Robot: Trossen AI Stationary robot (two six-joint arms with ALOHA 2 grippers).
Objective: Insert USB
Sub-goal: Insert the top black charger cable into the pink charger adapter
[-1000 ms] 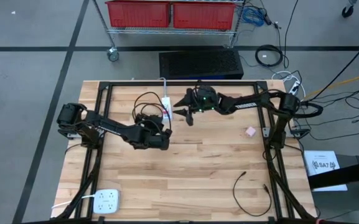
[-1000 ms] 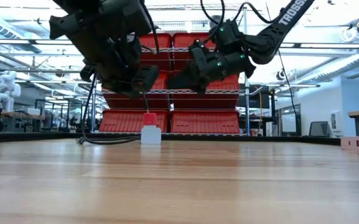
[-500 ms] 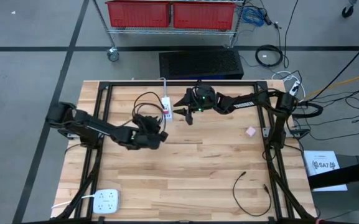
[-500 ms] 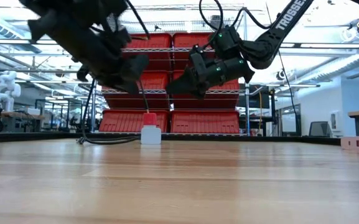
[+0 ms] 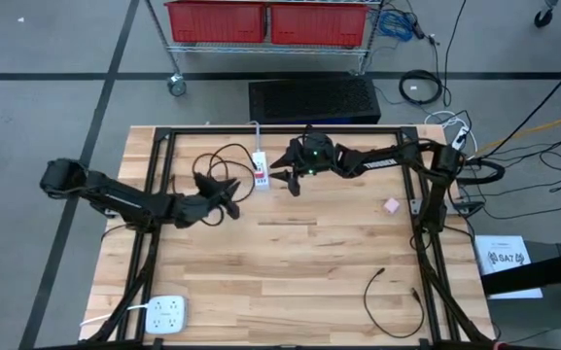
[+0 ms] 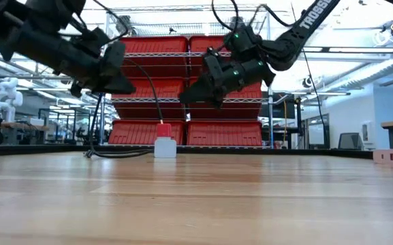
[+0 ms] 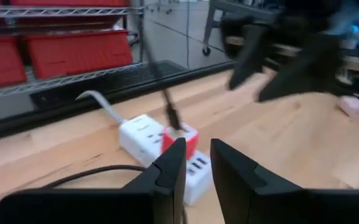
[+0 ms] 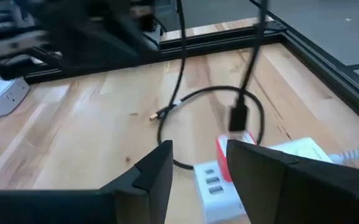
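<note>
A white power strip [image 5: 260, 168] lies near the table's far edge with a red block [image 7: 180, 140] on it. A black plug [image 8: 238, 117] stands in the block. Its black cable [image 5: 216, 158] rises, loops over the table, and ends in a loose USB connector [image 8: 160, 114] lying on the wood. My left gripper [image 5: 229, 192] hangs left of the strip, above the table. It points nearly level at the strip, and its fingers [image 7: 167, 171] stand slightly apart with nothing between them. My right gripper [image 5: 286, 181] hovers open just right of the strip, over it in the right wrist view [image 8: 198, 168].
A small pink block [image 5: 391, 205] lies right of centre. A second white power strip [image 5: 167, 313] sits at the near left corner, and another black cable [image 5: 392, 301] lies near the right front. Black frame rails [image 5: 158, 185] border the table's sides and far edge.
My left gripper has drawn back from beside the strip toward the table's left edge. It has tipped up from pointing downward to nearly level and has rolled on its wrist. The cable's loops have shifted left, and the strip stays where it was.
</note>
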